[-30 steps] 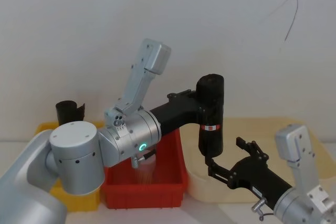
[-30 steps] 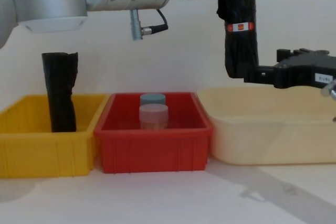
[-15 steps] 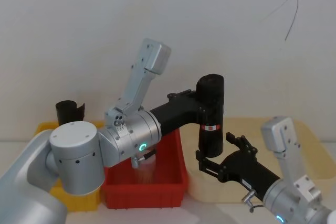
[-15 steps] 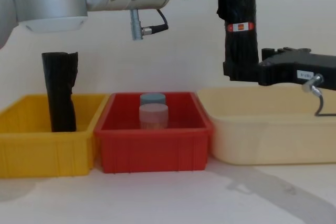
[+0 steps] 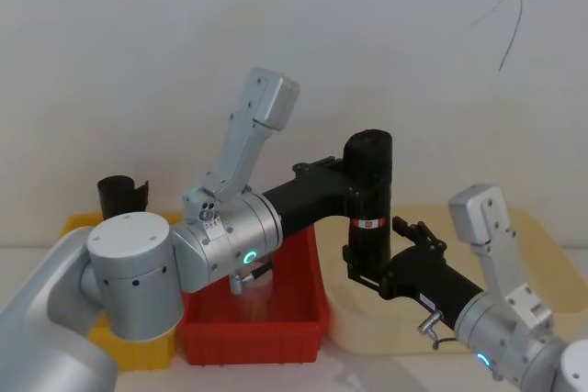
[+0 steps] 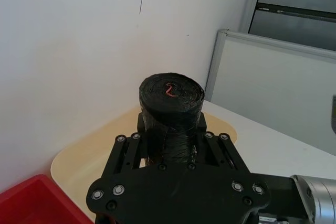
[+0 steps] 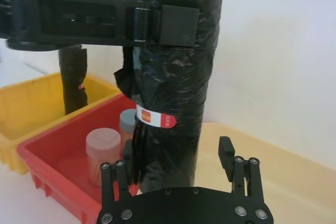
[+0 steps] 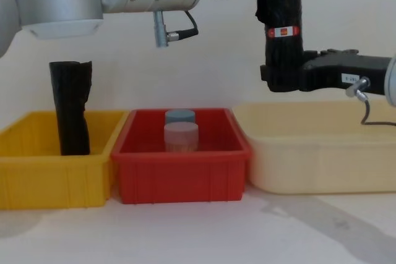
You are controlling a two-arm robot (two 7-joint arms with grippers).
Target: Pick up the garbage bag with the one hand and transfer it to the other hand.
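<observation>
The garbage bag (image 5: 368, 158), a slim black roll with a red-and-white label band, hangs upright in the air above the gap between the red and cream bins. My left gripper (image 5: 361, 192) is shut on its upper half, seen close in the left wrist view (image 6: 172, 129). My right gripper (image 5: 378, 250) reaches in from the right at the roll's lower end, below the band. It is open, with one finger on either side of the bag (image 7: 173, 87) and small gaps showing. In the chest view the right gripper (image 8: 281, 80) sits level with the bag's bottom end (image 8: 283, 54).
A yellow bin (image 8: 43, 177) on the left holds a ragged black roll (image 8: 72, 106). The red bin (image 8: 182, 174) in the middle holds two capped jars (image 8: 180, 135). A cream bin (image 8: 322, 162) lies on the right under my right arm.
My right gripper has moved left and up to the bag, and its fingers now straddle the lower end. The left arm and the bag have not moved.
</observation>
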